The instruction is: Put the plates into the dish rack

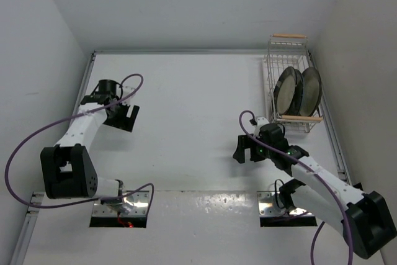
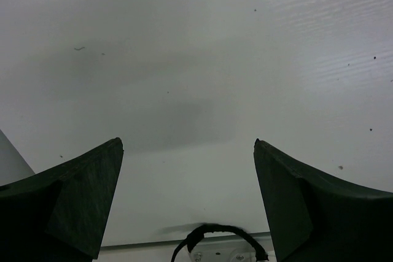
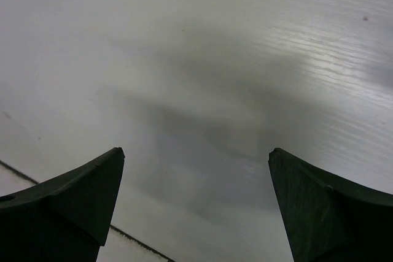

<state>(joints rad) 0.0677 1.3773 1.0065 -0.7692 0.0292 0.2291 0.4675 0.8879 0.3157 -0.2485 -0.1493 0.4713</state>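
The white wire dish rack (image 1: 272, 72) stands at the back right of the table, with a wooden bar handle at each short end. Three plates stand on edge in its near half: a dark-rimmed plate with a cream centre (image 1: 286, 90), and a dark one and a grey-rimmed one (image 1: 311, 90) just right of it. No blue floral plate shows. My right gripper (image 1: 244, 148) is open and empty over bare table, in front and to the left of the rack; the right wrist view (image 3: 196, 151) shows only table between its fingers. My left gripper (image 1: 127, 118) is open and empty at the far left, also over bare table in the left wrist view (image 2: 187, 145).
White walls close the table on the left, back and right. A metal rail (image 1: 332, 128) runs along the right edge beside the rack. Two metal mounting plates (image 1: 121, 206) (image 1: 279, 206) sit at the near edge by the arm bases. Purple cables (image 1: 25, 141) loop off both arms.
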